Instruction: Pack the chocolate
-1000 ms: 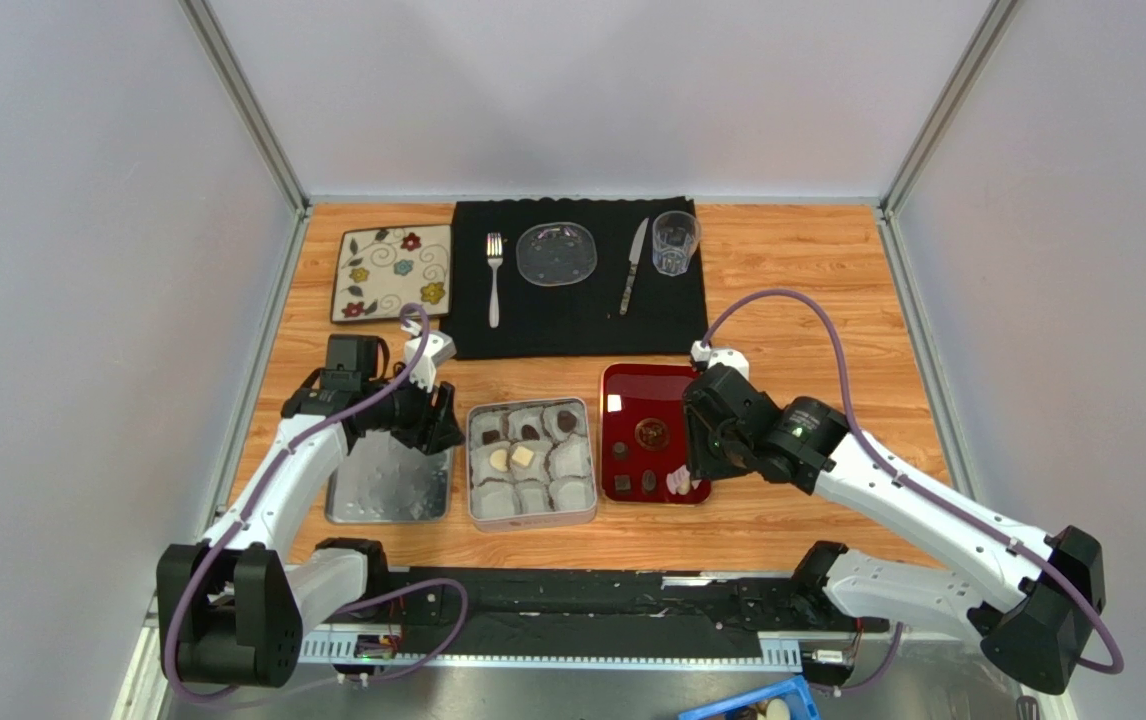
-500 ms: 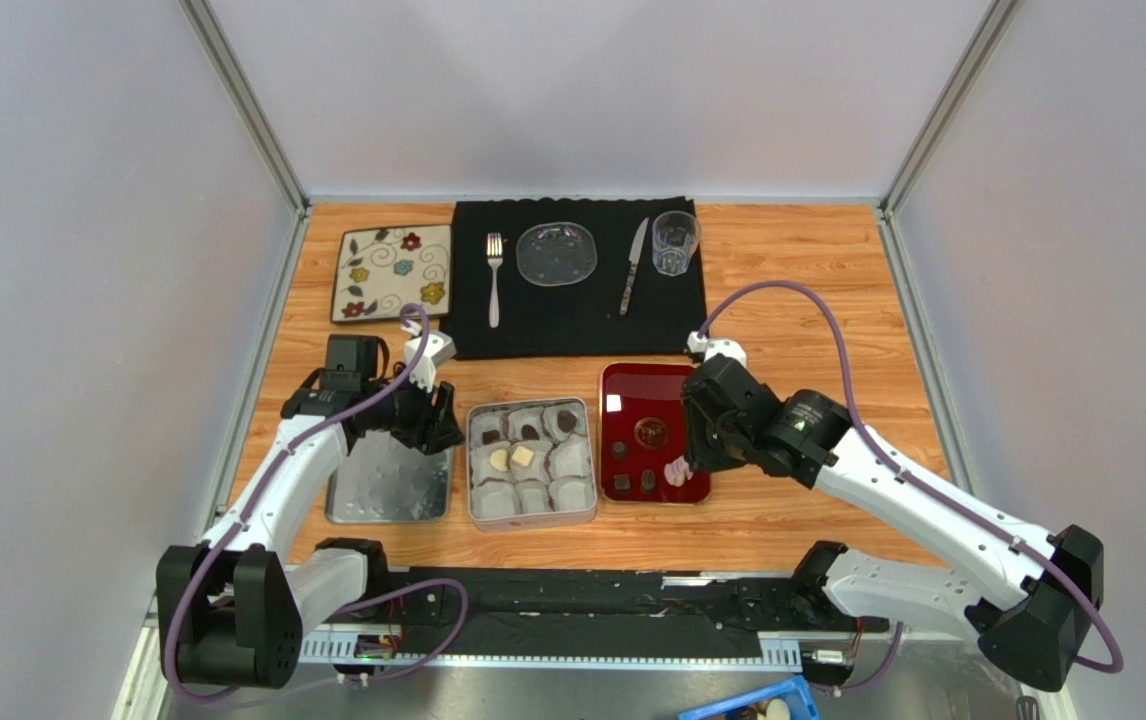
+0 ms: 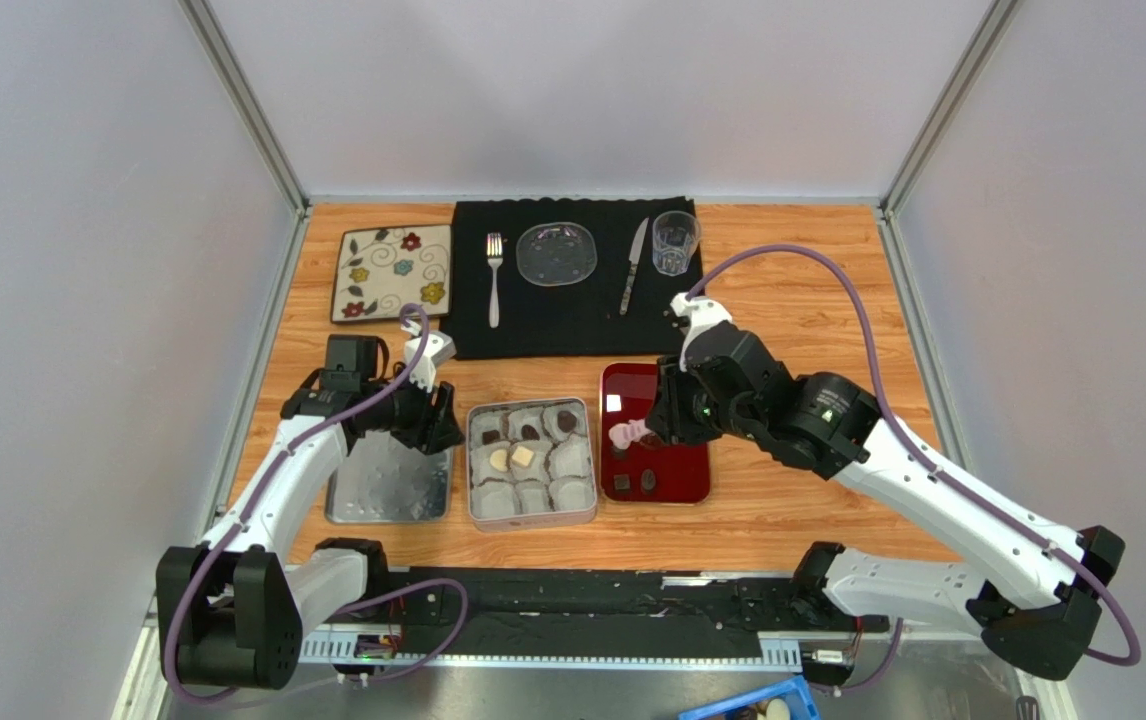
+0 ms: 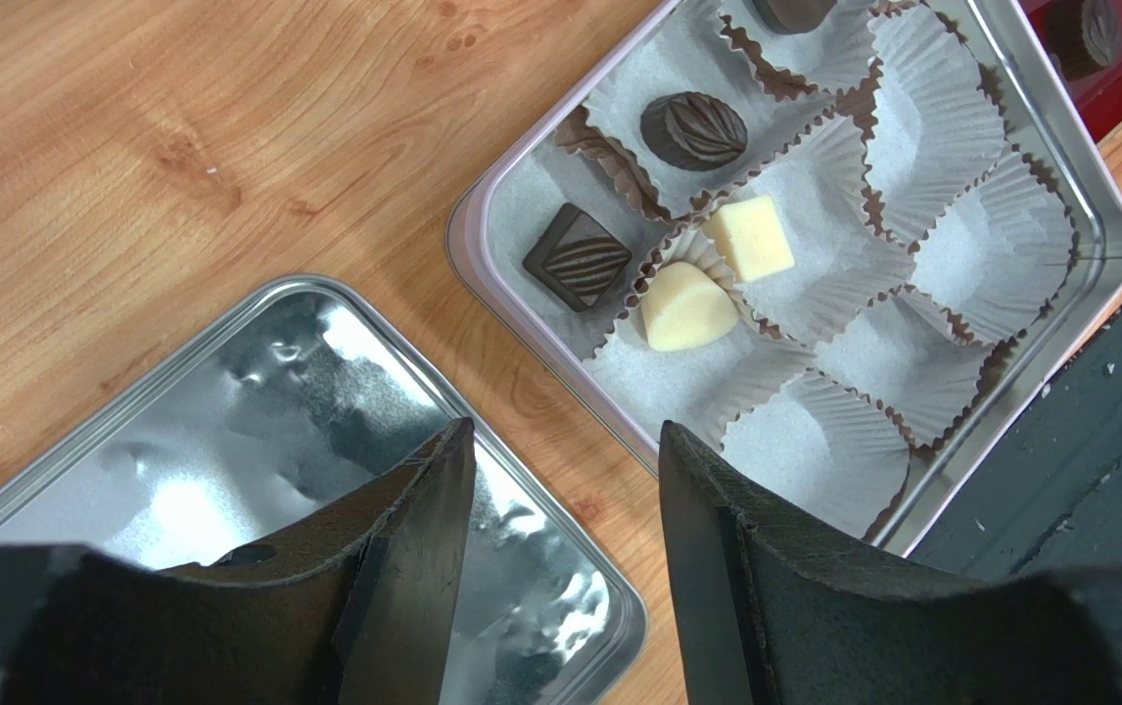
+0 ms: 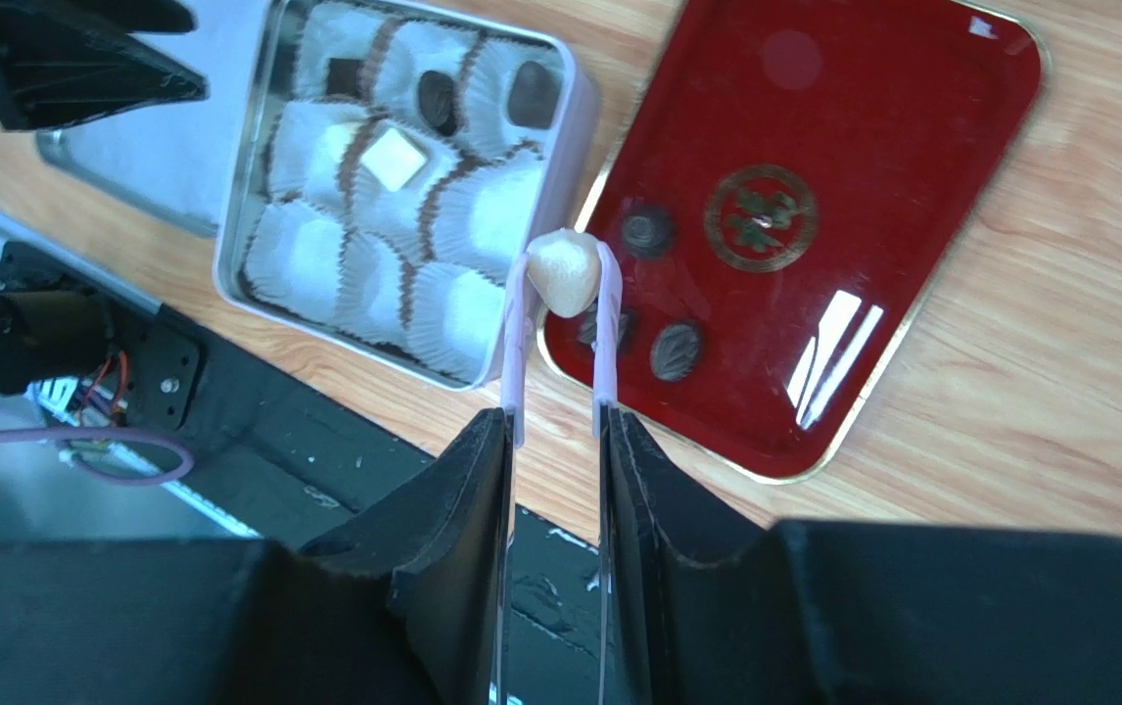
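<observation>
My right gripper (image 5: 552,426) is shut on a pair of pink tongs (image 5: 604,338). Their tips pinch a cream-white chocolate (image 5: 567,273) in the air over the gap between the tin (image 5: 570,88) and the red tray (image 5: 891,176). From above, that piece (image 3: 627,435) hangs at the tray's left edge. Three dark chocolates (image 5: 648,229) lie on the tray. The tin (image 4: 523,294) holds white paper cups with three dark pieces (image 4: 577,257) and two cream pieces (image 4: 685,307). My left gripper (image 4: 564,456) hovers open and holds nothing, above the tin's left rim and the lid (image 4: 229,441).
The silver lid (image 3: 384,483) lies left of the tin. At the back, a black mat (image 3: 572,300) carries a fork (image 3: 494,278), a glass plate (image 3: 557,252), a knife (image 3: 633,266) and a glass (image 3: 674,240). A floral tile (image 3: 391,273) sits back left.
The right arm has lifted the tongs with the cream chocolate off the tray's front and carried it left toward the tin. The left arm has stayed still.
</observation>
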Action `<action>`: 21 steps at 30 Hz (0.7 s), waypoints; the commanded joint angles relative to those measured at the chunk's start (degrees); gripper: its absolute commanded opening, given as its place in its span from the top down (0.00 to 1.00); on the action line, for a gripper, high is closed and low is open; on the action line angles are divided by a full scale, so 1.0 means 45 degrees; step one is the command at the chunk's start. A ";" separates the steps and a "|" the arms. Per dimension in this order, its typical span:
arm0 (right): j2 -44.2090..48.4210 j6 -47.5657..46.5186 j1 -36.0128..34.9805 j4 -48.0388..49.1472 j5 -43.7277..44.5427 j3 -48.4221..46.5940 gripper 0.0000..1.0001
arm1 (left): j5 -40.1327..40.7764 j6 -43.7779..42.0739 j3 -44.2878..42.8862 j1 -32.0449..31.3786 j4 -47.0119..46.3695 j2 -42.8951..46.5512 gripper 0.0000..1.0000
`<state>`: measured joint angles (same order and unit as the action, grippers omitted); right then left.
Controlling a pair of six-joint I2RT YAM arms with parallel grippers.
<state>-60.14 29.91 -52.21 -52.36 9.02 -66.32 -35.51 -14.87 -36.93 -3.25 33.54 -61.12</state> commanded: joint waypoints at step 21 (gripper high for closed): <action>-0.2788 -0.0534 -0.1426 0.3725 -0.0304 -0.0007 0.81 | -0.0235 -0.0269 -0.0544 0.0057 0.0144 0.0321 0.43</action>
<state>-72.38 28.27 -58.11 -39.40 7.84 -66.50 -35.57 -14.90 -36.93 -3.25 33.95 -60.80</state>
